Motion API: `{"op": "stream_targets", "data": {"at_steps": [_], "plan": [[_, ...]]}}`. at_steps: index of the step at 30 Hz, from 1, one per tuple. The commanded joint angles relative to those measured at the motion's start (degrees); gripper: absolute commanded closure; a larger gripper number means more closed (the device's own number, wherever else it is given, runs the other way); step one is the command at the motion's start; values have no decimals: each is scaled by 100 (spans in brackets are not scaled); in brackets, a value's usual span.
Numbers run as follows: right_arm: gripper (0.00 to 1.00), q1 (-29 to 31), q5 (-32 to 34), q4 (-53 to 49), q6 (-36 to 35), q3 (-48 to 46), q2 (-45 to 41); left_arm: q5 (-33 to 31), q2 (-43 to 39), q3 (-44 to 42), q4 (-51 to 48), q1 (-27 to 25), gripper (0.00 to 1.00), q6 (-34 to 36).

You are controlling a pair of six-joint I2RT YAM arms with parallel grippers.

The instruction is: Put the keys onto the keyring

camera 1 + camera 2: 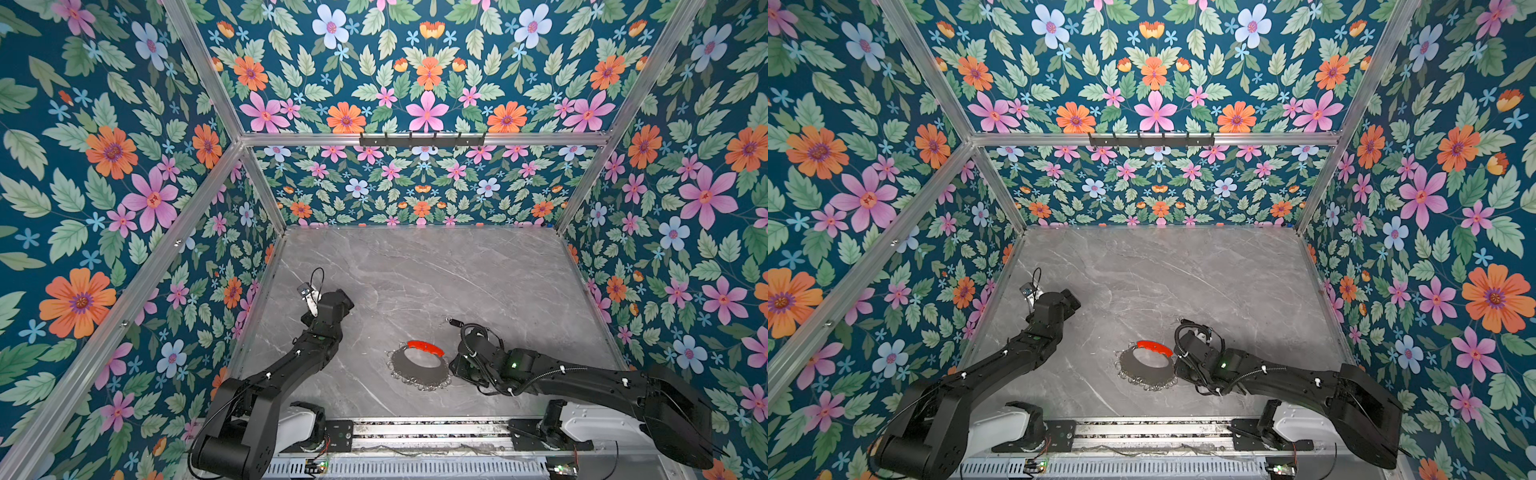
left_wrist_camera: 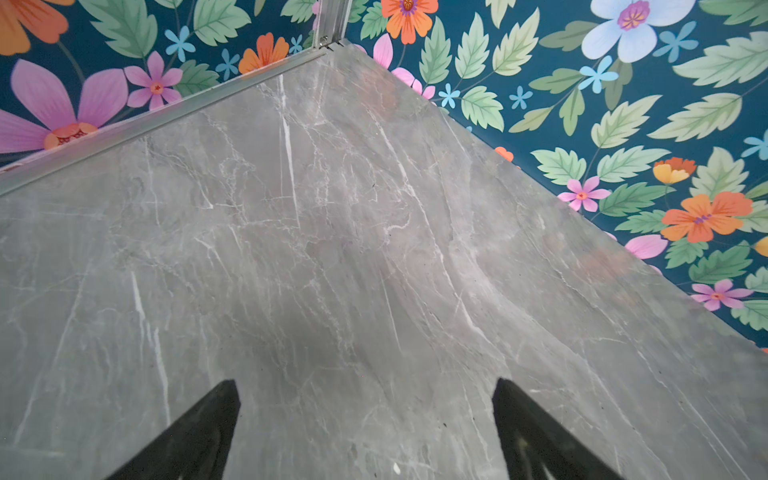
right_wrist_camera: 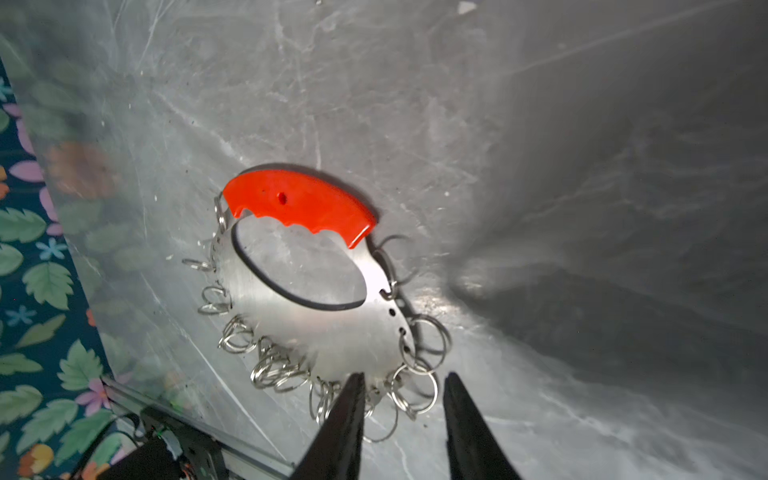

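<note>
- Keyring (image 1: 419,371): a flat grey disc with a wide hole, lying flat on the table (image 1: 457,270). The red curved piece (image 3: 297,203) sits on its far rim. Silver loops (image 3: 274,370) fringe the rest of the rim, and several overlap.
- Keys (image 1: 457,323): one small black tag with a silver split ring. It lies on the table beyond the keyring's red side, apart from the disc and not yet attached. No gripper holds it.
- Right gripper (image 3: 406,378): at the keyring's right-hand rim. The jaws are drawn in with a gap between them. One finger (image 3: 345,419) overlaps the disc edge, and loops show in the gap. I cannot tell whether a loop or the rim is pinched.
- Left gripper (image 2: 365,384): well away from the keyring, over bare table, with the jaws spread wide and nothing between them.
- Step in hand (judged): steadying the keyring at its rim so that the tag can be brought to it.
- Handling notes (judged):
  - Grip a single loop or the plain disc edge, not a bunch, because tangled loops would drag the disc.
  - Keep the disc flat and still.
  - Leave one free loop exposed on the keyring's near rim.
  - Fetch the tag by its black body, so that its split ring stays clear for threading.
- Risk (judged): the thin disc may slide on the smooth table if it is pushed sideways.
</note>
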Motion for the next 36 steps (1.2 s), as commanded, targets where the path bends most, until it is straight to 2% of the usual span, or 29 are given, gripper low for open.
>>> {"op": "stream_targets", "data": {"at_steps": [1,6,10,15,20,24,32,34,36], "plan": [[67,68,366,590,1204,-119,-11,192,63,56,213,4,4,111],[64,159,719,-293,1561,218,16,248,126,87,215,7,4,121],[61,431,1018,-372,2173,72,-18,235,154,113,182,3,4,119],[61,689,1069,-69,2585,6,190,241,171,118,156,8,4,107],[61,778,997,970,3149,-377,522,284,117,107,160,3,4,112],[62,838,1072,929,3299,-315,639,272,143,107,174,6,4,106],[69,875,1056,795,3649,-194,813,251,117,105,147,5,4,124],[74,884,1113,659,3698,-151,817,251,117,112,147,2,4,119],[83,884,1158,629,3760,-158,821,259,108,113,138,1,4,120]]}}
